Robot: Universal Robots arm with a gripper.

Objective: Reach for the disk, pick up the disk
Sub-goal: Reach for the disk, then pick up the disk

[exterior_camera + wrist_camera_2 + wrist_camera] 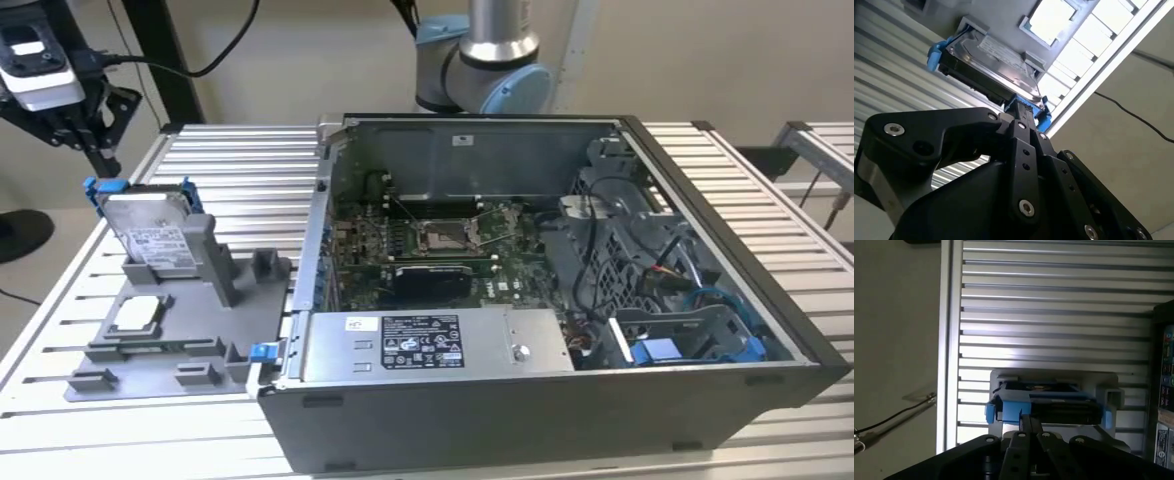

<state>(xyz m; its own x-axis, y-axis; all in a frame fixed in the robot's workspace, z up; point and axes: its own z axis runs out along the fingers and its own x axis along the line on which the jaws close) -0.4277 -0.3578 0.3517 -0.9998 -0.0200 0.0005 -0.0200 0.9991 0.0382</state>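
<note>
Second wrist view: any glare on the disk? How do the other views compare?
In the second wrist view a bright reflection streaks the metal face of the disk and the table slats wash out white; in the first wrist view the disk is dark against brightly lit slats; the exterior view is evenly lit.

The disk is silver-grey, with a white printed label and bright blue rails. The holder is plain mid-grey and the chip is silver. The counter is pale silver, striped by its slats. The case is dark grey and the board green with black slots. The box is silver with a black-and-white sticker. The cable is black. The arm is silver with light blue caps. The tool is matt black with silver screws.
</note>
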